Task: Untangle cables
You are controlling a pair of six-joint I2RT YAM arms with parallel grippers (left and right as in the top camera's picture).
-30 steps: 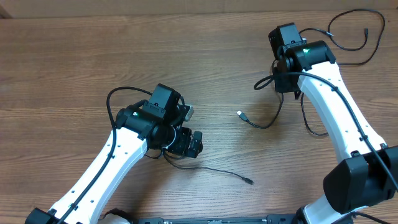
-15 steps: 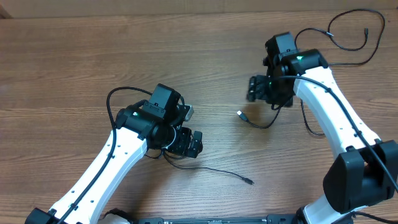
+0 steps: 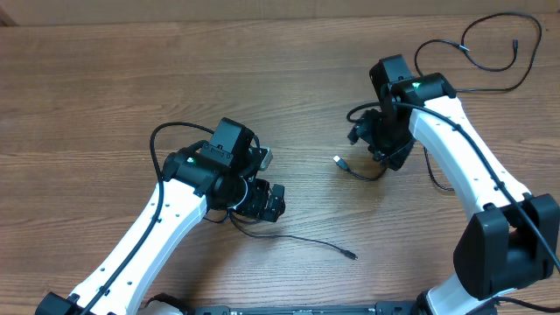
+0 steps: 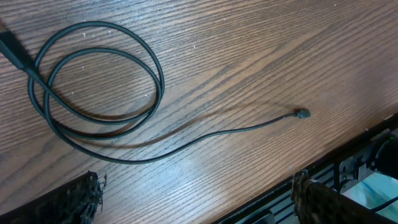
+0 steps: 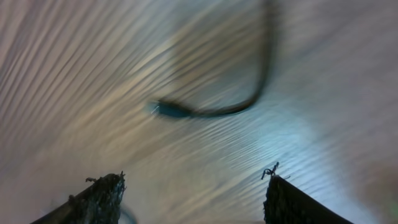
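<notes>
Cables sit in three spots from overhead: near cord (image 3: 306,239) trails out from under your left gripper (image 3: 267,199), middle cord (image 3: 367,178) curls just beside the right gripper (image 3: 360,131), and far cord (image 3: 473,23) loops at the far right. Left wrist now: jaws spread and empty, with a double coil (image 4: 93,81) ahead and its plug (image 4: 302,113) lying free, so take the tail rather than the coil and draw it straight. Right wrist: blurred, jaws wide apart and nothing held, connector (image 5: 168,110) dead ahead. Settle first, then pinch the cord just behind it.
</notes>
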